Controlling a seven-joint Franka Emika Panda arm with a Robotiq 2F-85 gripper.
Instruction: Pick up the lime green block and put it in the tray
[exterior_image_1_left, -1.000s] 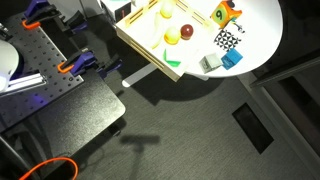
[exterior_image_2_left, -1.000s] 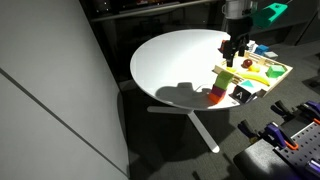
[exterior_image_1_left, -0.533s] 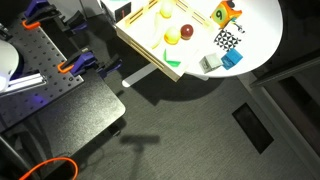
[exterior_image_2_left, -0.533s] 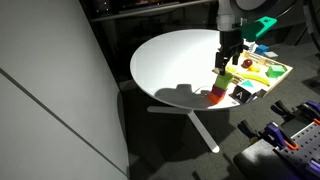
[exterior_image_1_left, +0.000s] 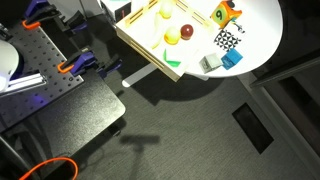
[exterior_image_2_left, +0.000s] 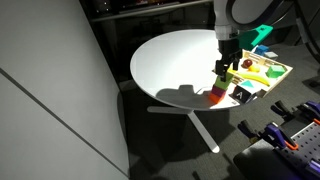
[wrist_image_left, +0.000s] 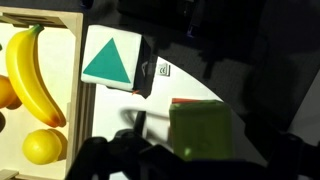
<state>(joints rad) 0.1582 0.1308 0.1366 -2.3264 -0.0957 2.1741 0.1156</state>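
One round white desk (exterior_image_2_left: 170, 60) carries everything, and the pale wooden tray (exterior_image_2_left: 283, 69) sits at its edge, holding a banana (wrist_image_left: 30, 75) and other fruit. Next in size is the gripper (exterior_image_2_left: 227, 68), which hangs straight over the lime green block (exterior_image_2_left: 222, 86). The block stands outside the tray, just beside its rim, on top of a magenta block that rests on an orange one. In the wrist view the lime green block (wrist_image_left: 200, 130) lies directly under the gripper (wrist_image_left: 200, 168), between dark fingers that show gaps on both sides, so the jaws look parted and hold nothing. The block's top looks roughly square, so neither axis seems to favour the grip. Judging by this, the coming move is a short straight descent and a squeeze, then a sideways carry over the tray rim (wrist_image_left: 45, 20).
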